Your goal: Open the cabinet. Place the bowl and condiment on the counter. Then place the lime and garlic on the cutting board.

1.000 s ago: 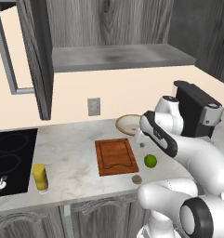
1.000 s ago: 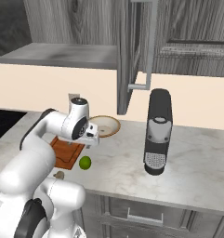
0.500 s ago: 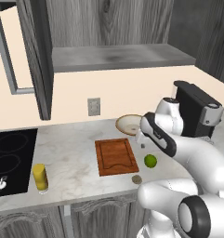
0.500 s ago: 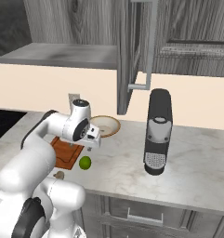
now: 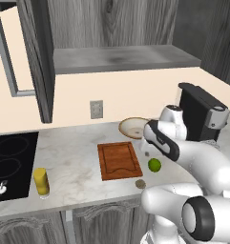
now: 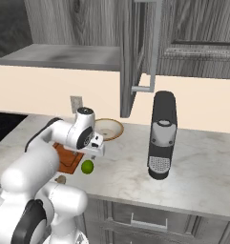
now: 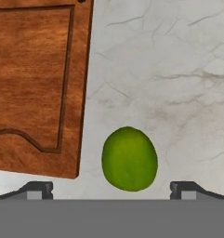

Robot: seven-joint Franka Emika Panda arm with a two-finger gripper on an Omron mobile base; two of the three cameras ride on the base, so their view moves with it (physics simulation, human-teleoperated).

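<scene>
The upper cabinet stands open, its door [image 5: 37, 57] swung out. A cream bowl [image 5: 133, 127] rests on the marbled counter [image 5: 78, 162] near the wall, and the yellow condiment bottle [image 5: 41, 181] stands by the cooktop. The reddish-brown cutting board [image 5: 119, 159] lies bare. Just right of it sits the green lime [image 5: 154, 165], and the garlic [image 5: 140, 183] lies near the front edge. My gripper [image 7: 111, 189] hangs open directly over the lime [image 7: 129, 159], one fingertip [image 7: 36, 188] on either side and not touching it. The board's edge [image 7: 34, 83] shows to the lime's left.
A black coffee machine [image 5: 202, 114] stands to the right, close behind my arm. The black cooktop [image 5: 9, 162] fills the left end of the counter. The open cabinet door [image 6: 135, 52] hangs above the bowl [image 6: 108, 128]. A wall outlet [image 5: 96, 109] sits behind the board.
My hand has sunk slightly toward the lime, jaws still wide. The lime, garlic, bowl and bottle have not moved.
</scene>
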